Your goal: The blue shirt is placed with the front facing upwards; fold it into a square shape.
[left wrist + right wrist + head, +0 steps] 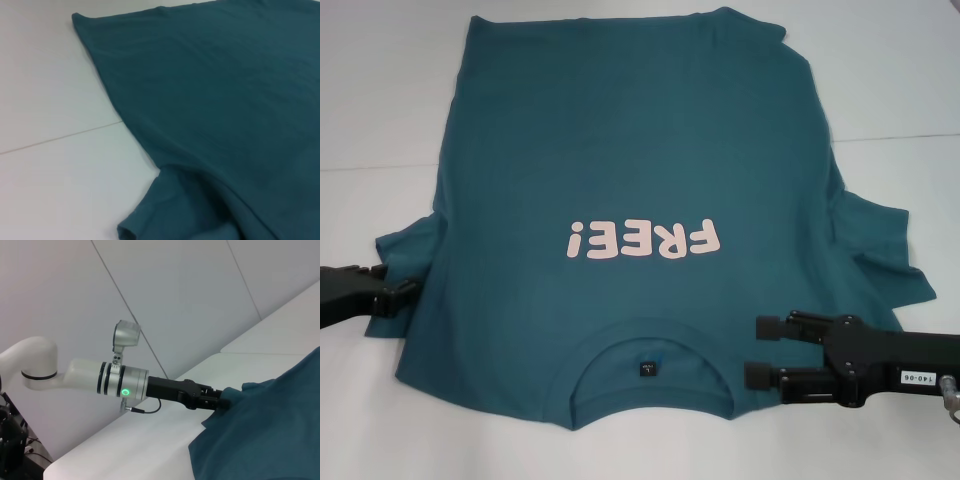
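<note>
Head view: the shirt [640, 210] is shown spread flat on the white table [380, 120], front up, "FREE!" print [642, 240] facing the camera upside down, collar [648, 368] nearest the robot, hem at the far edge. Both sleeves are seen splayed out, the right-hand one rumpled. No fold is visible yet; the task is judged to be at its start, w/ sleeve and body folds all left to do. The left gripper [408, 290] is placed at the left sleeve edge, touching the cloth. The right gripper [758, 352] is held raised over the shoulder beside the collar, its two fingers spread apart, nothing between them.

Left wrist view: only the shirt's plain side edge and the left sleeve [150, 210] are shown, lying on the table; own fingers not in frame.

Right wrist view: the left gripper [222, 402] is seen from across the table, its tip buried in a raised bunch of sleeve fabric. It is still closing on the shirt, not yet clenched, though the fingertips are hidden by cloth.
</note>
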You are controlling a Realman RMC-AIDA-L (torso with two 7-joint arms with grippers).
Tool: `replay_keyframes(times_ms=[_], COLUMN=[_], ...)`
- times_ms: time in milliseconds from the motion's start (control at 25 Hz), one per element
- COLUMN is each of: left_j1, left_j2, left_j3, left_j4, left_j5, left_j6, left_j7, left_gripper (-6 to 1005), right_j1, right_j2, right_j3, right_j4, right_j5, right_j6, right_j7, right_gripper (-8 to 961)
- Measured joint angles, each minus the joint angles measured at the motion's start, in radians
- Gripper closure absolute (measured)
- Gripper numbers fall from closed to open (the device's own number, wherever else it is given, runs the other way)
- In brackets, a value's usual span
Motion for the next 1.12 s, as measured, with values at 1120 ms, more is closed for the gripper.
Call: replay_keyframes(times_ms=[1120], left_j1=[-0.007], left_j2=[0.002], left_j3=[0.050], left_j4=[0.024], left_j5=[0.000], left_j6=[0.006], left_j7=[-0.006], left_gripper=[945], right_j1=[-0.002], right_j2=[0.001], right_j3=[0.005], right_j4=[0.000], right_j5=[0.000], right_j6=[0.000], right_j7=[-0.001], right_gripper=[11])
